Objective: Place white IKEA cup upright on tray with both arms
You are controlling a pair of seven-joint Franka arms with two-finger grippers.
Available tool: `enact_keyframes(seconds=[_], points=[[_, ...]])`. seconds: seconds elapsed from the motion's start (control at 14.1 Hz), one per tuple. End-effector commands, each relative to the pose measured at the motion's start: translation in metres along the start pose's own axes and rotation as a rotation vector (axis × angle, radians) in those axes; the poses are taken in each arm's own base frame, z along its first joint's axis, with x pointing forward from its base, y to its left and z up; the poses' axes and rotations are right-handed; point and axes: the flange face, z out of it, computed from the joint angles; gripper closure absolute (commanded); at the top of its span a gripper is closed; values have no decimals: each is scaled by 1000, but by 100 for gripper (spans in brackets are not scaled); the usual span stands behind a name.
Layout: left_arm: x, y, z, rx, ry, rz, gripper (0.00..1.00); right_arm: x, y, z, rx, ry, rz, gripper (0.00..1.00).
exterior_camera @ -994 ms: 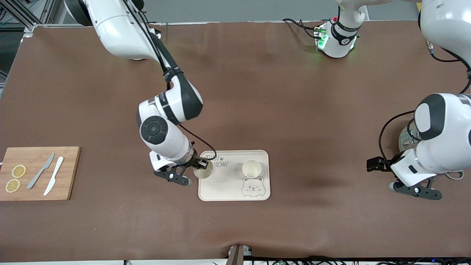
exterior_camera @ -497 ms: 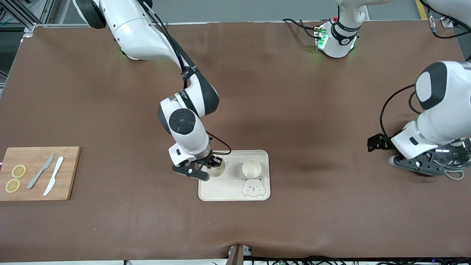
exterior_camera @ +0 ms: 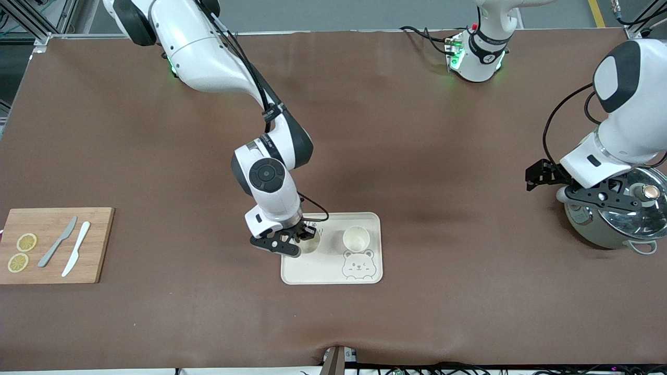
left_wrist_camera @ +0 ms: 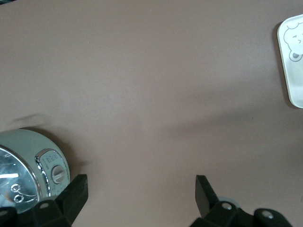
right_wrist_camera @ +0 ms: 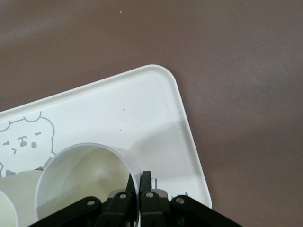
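While the right gripper (exterior_camera: 304, 238) clamps the rim of a white cup (exterior_camera: 309, 242), one finger inside and one outside the wall, the cup stands upright with its mouth up over the tray (exterior_camera: 333, 271), at the edge of the tray toward the right arm's end of the table. Whether the cup base touches the tray surface cannot be told. A second white cup (exterior_camera: 356, 238) stands upright on the same tray, beside the held cup and just above the grey bear face (exterior_camera: 358, 264) printed on it. The tray lies flat on the brown table (exterior_camera: 417, 156). Toward the right arm's end of the table lies a wooden cutting board (exterior_camera: 99, 245) carrying two lemon slices (exterior_camera: 22, 252), a grey knife (exterior_camera: 57, 241) and a white knife (exterior_camera: 76, 248). The left gripper (exterior_camera: 599, 195) hangs over a lidded metal pot (exterior_camera: 620, 224) at the left arm's end of the table, fingers spread wide apart and holding nothing.
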Motion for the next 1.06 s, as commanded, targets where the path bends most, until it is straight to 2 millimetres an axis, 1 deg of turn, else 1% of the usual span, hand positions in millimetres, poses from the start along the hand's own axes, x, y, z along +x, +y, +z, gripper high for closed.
enact_keyframes(seconds=[0.0,0.14,0.21,0.43,0.57,0.71,0.85,0.92,0.99], points=[[-16,3,-8,-5,15,-3,0,-4,-4,6,3,28,3,100],[-16,13,-11,-6,19,9,0,-6,-6,11,13,37,0,100],[-19,11,-17,-3,25,1,0,-9,-8,14,13,38,-5,100],[-28,21,-24,-7,32,10,0,-11,-8,24,-2,51,-25,100],[-29,17,-25,-15,34,-6,0,-11,-7,25,-9,56,-34,100],[-27,22,-23,-21,32,-29,0,-12,-7,28,-24,66,-51,100],[-29,27,-28,-22,37,-64,0,-12,-7,28,-27,68,-56,100],[-31,41,-35,-25,40,-81,0,-11,-6,29,-27,67,-54,100],[-30,57,-35,-25,35,-103,0,-11,-6,28,-26,68,-53,100]])
